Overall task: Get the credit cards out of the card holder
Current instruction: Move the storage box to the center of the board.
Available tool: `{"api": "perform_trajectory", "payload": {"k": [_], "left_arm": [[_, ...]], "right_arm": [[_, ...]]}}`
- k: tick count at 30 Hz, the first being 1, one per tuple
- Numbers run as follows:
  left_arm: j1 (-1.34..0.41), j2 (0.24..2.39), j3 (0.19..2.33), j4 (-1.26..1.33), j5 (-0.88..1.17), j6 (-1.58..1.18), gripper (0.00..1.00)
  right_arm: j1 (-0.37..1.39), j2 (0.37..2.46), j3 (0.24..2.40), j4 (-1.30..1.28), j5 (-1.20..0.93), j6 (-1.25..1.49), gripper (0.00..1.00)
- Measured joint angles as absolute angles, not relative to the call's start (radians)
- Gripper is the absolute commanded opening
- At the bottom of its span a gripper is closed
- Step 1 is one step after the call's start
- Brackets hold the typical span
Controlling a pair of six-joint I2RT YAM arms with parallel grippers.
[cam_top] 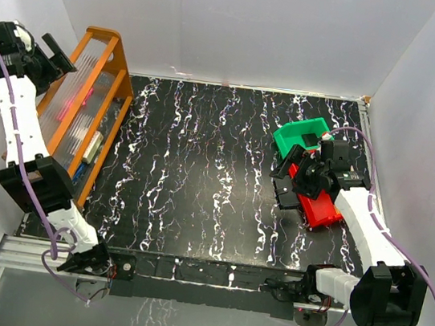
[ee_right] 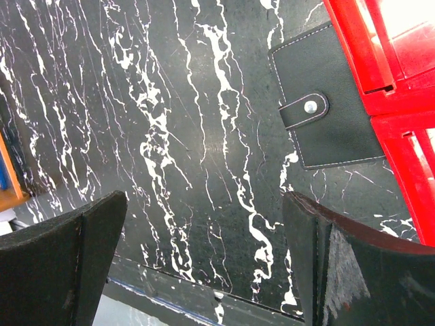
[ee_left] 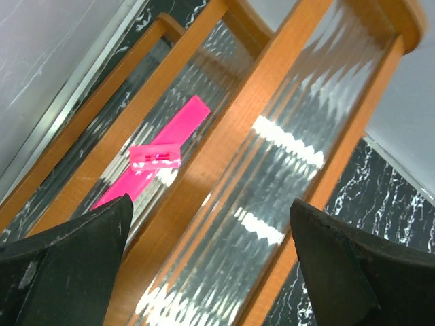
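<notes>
My right gripper [ee_right: 204,207] spread wide and empty over the marbled table [ee_right: 170,136], closed black card holder [ee_right: 329,109] beside the red bin [ee_right: 391,68], my left gripper [ee_left: 211,207] released above a wooden rack [ee_left: 272,88]

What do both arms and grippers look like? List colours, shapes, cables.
The left arm and right arm are alike: white segments, bulky black joints, a thin purple cable trailing along each. The left gripper and right gripper each have two broad black fingers, faintly scuffed.
</notes>
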State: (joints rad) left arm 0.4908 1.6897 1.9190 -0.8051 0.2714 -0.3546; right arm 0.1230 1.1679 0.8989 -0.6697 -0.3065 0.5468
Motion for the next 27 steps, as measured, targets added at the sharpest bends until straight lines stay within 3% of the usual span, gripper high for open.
{"api": "perform_trajectory", "payload": {"k": [5, 15, 22, 27], "left_arm": [[0.474, 1.725, 2.030, -0.781, 0.292, -0.374, 0.99], [0.425, 1.624, 1.981, -0.515, 0.490, -0.499, 0.99], [0.105, 1.581, 1.819, -0.420, 0.563, -0.449, 0.99], [-0.144, 1.557, 1.611, -0.412, 0.549, -0.384, 0.99]], "right_arm": [[0.123, 1.170, 0.899, -0.670, -0.315, 0.544, 0.98], [0.123, 1.173, 0.899, -0.670, -0.321, 0.531, 0.98], [0.123, 1.149, 0.902, -0.659, -0.287, 0.522, 0.98], [0.123, 1.120, 0.984, -0.660, -0.125, 0.499, 0.98]]}}
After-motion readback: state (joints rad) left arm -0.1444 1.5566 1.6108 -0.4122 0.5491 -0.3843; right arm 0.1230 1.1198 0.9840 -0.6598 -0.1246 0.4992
